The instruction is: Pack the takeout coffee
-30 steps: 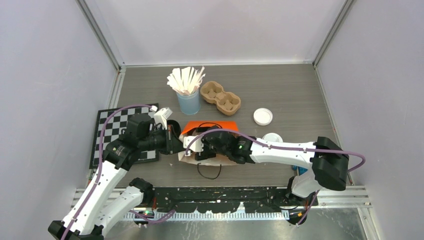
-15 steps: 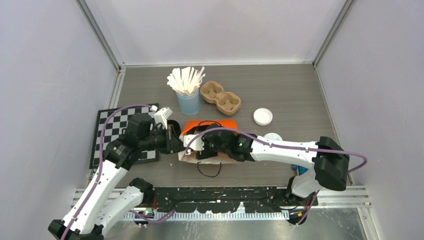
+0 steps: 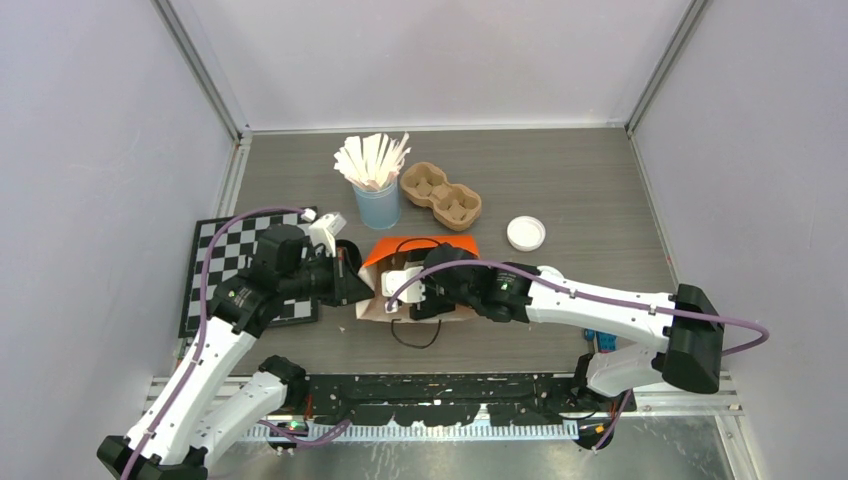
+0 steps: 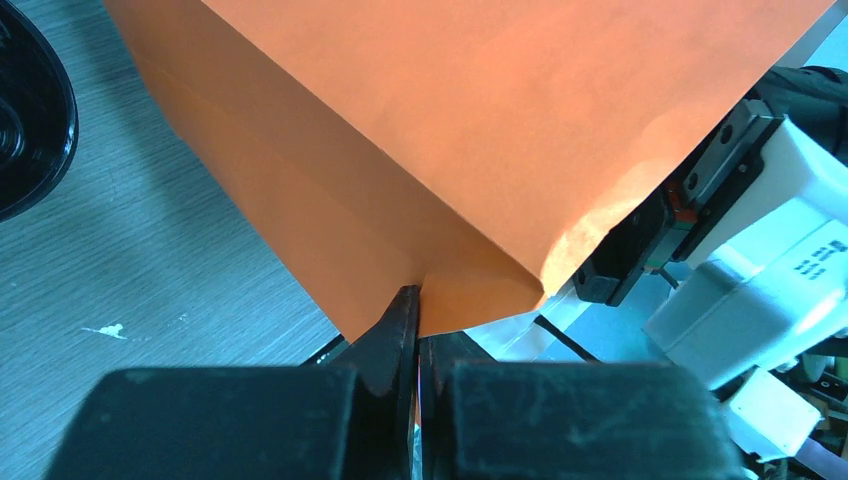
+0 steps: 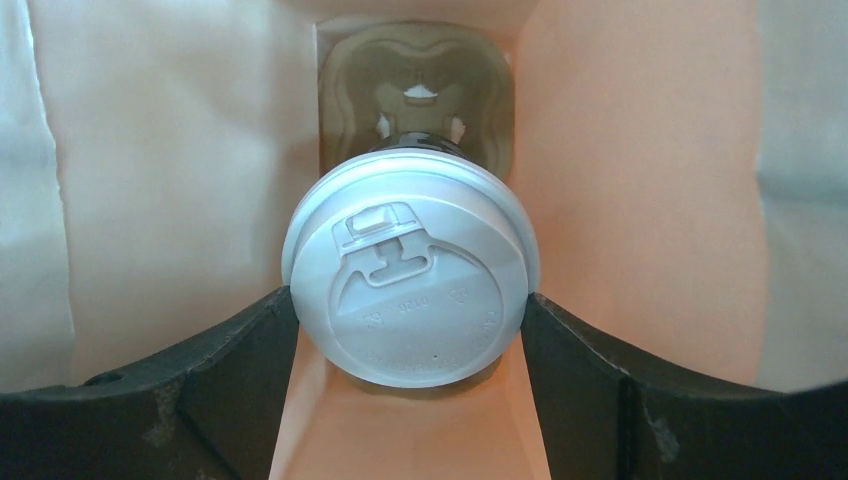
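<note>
The orange bag [image 3: 422, 250] stands upright mid-table. My left gripper [image 3: 350, 290] is shut on its left edge; the left wrist view shows the jaws [image 4: 418, 297] pinching the orange paper [image 4: 450, 130]. My right gripper [image 3: 405, 296] reaches into the bag's mouth. In the right wrist view it [image 5: 410, 300] is shut on a takeout coffee cup with a white lid [image 5: 410, 290]; the fingers [image 5: 235, 370] touch both sides of the lid. A brown pulp carrier [image 5: 415, 80] sits at the bag's bottom, below the cup. The second coffee cup is hidden.
A light-blue cup of white sticks [image 3: 376, 190] and a brown two-cup carrier [image 3: 441, 196] stand behind the bag. A loose white lid [image 3: 526, 233] lies to the right. A checkered mat [image 3: 215, 262] lies at the left. A black round object [image 4: 25, 110] sits beside the bag.
My right arm has stretched out and its gripper has shifted slightly right at the bag's mouth. The white lid seen behind the right forearm is now covered. The left gripper has not moved.
</note>
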### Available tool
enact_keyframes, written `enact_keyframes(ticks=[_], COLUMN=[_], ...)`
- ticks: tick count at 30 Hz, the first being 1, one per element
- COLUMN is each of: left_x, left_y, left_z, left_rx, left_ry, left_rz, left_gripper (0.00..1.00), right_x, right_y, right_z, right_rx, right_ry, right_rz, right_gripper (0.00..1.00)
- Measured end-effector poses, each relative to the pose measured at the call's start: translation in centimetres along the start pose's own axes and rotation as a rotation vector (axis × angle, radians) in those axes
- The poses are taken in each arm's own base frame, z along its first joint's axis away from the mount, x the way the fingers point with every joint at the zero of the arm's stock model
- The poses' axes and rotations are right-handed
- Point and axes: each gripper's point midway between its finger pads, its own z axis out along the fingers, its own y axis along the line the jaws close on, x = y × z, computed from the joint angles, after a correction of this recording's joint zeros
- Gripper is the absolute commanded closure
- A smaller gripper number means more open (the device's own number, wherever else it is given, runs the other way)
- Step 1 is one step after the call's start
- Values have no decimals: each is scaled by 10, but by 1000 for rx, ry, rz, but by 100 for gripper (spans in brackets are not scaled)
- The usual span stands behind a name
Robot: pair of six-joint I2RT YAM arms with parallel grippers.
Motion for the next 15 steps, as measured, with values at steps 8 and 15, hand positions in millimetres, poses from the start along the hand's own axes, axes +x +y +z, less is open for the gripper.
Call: enact_keyframes(ticks=[8, 15], left_x=[-2, -5], left_y=[-1, -3], left_z=[-1, -3], left_rx=[3, 3], left_ry=[-4, -13], left_rz=[18, 31], left_gripper=[100, 100], right_x=[6, 7], right_y=[3, 4], right_z=[5, 13], right_rx=[-12, -20], right_ry=[28, 47], right_rz=[-33, -54], right_gripper=[30, 30])
